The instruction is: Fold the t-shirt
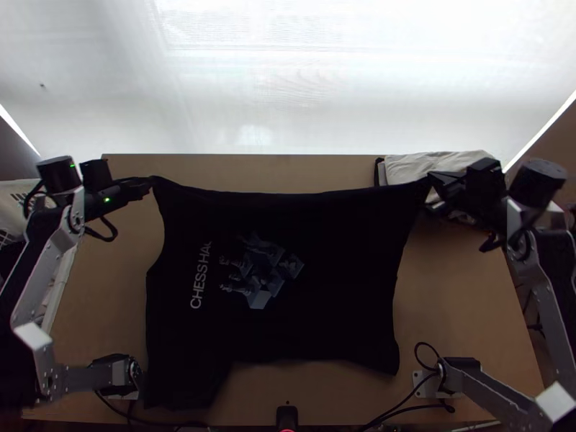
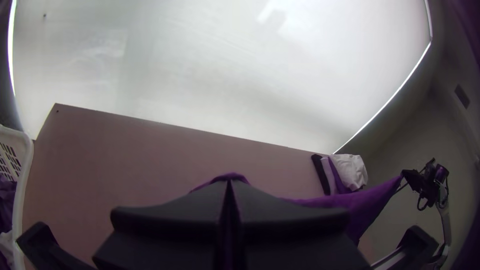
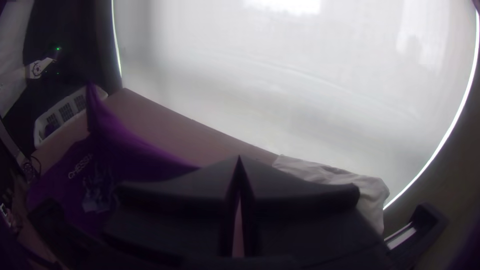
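The black t-shirt [image 1: 345,273] is held stretched between both grippers, its upper edge raised and its lower part spread toward the table's near edge, print facing up. My left gripper [image 1: 150,181] is shut on its upper left corner; my right gripper [image 1: 432,177] is shut on the upper right corner. In the left wrist view the shirt [image 2: 360,202] looks purple and runs from the left gripper [image 2: 230,184] to the far-off right gripper. The right wrist view has the right gripper [image 3: 239,159] with its fingertips together, and the shirt [image 3: 135,155] stretching away.
Folded pale cloth [image 1: 432,164] lies at the table's far right corner, beneath and beside the right gripper. A white basket [image 2: 22,165] with cloth in it stands at the table's left side. Bare wood [image 1: 461,302] shows right of the shirt.
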Controlling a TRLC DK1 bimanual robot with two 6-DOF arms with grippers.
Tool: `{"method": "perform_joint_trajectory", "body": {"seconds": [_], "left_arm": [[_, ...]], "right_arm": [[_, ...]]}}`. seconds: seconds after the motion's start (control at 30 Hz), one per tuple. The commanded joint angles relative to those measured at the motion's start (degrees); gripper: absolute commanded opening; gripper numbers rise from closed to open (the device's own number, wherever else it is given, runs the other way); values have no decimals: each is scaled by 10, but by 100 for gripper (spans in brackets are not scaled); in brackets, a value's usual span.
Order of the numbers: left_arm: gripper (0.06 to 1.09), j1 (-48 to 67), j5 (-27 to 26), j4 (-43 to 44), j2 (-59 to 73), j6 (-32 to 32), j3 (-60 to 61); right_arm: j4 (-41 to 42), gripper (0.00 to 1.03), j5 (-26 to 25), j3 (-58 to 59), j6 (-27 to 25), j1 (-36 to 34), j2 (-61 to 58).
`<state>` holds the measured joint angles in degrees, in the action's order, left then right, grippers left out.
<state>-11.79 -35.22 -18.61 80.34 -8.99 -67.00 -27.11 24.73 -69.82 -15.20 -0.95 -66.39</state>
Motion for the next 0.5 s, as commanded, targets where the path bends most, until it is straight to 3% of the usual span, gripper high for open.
{"method": "perform_joint_trajectory", "body": {"seconds": [0.0, 0.47], "left_arm": [[9, 15, 26, 50, 150, 25, -45], [9, 23, 56, 53, 341, 42, -228]], "right_arm": [[79, 3, 1, -36, -18, -10, -144], [113, 3, -6, -225, -27, -16, -390]]}}
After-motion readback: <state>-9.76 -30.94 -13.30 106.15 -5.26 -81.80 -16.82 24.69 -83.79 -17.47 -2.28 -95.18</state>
